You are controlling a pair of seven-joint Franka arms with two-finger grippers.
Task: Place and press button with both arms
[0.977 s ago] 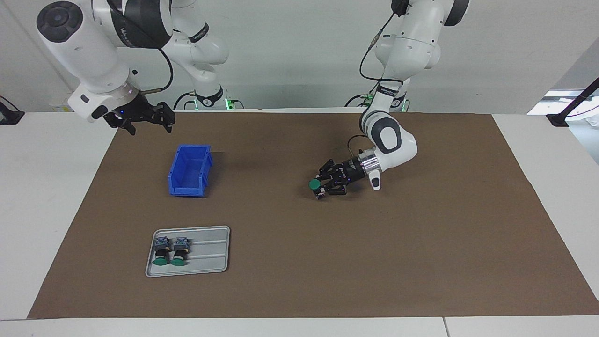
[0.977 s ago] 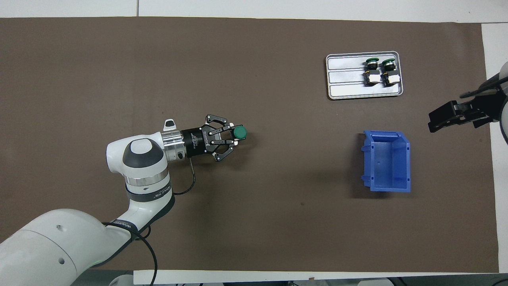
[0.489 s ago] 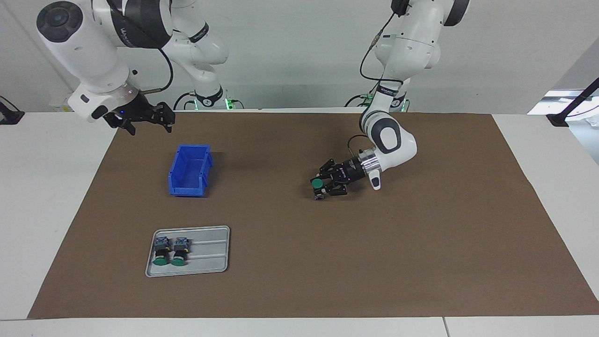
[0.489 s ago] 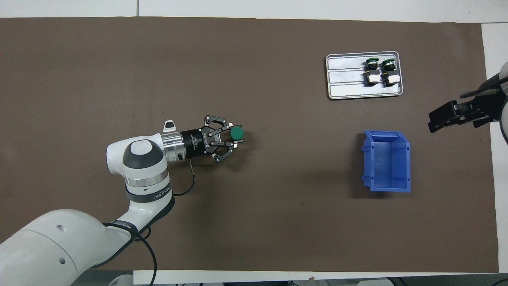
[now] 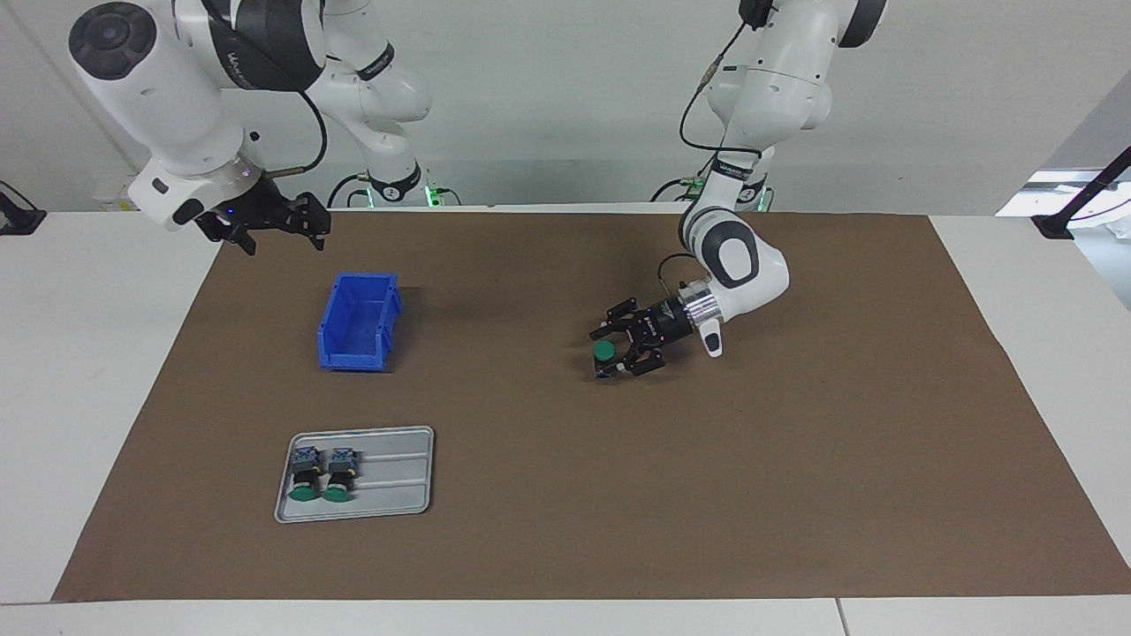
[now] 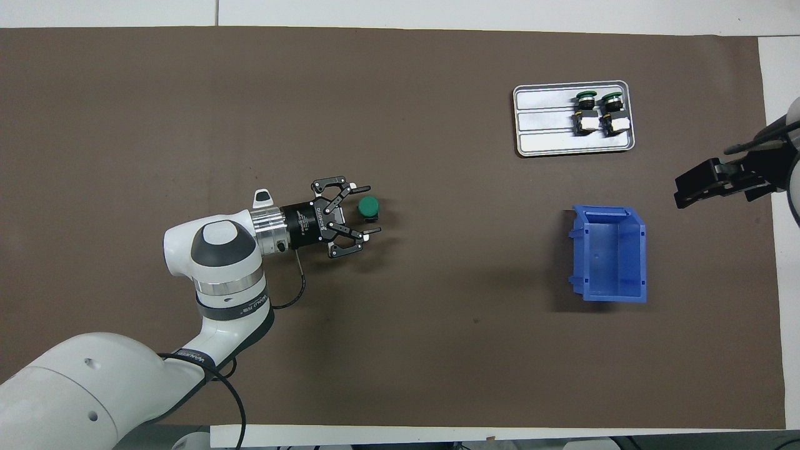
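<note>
- Nearest the robots, toward the right arm's end of the table, the right gripper [image 5: 281, 227] hangs in the air over the edge of the brown mat [image 5: 795, 495], close to the blue bin [image 5: 358, 321]; its fingers are wide apart, and this arm waits.
- At mid-table, the button [image 6: 369, 207] stands upright on the mat, green cap up, between the spread fingers of the left gripper [image 6: 367, 209], which lies low and level over the mat; its fingers [image 6: 361, 187] are apart and clear of the cap, so the switch stands free.
- Toward the right arm's end, the blue bin sits open-topped on the mat, about as far from the robots as the button and well apart from it.
- Farther from the robots than the bin, a grey metal tray [image 5: 402, 484] lies flat on the mat.
- On the tray, two green-capped switches [image 5: 322, 477] lie side by side at the tray's end toward the right arm, caps pointing away from the robots, terminal blocks toward them.
</note>
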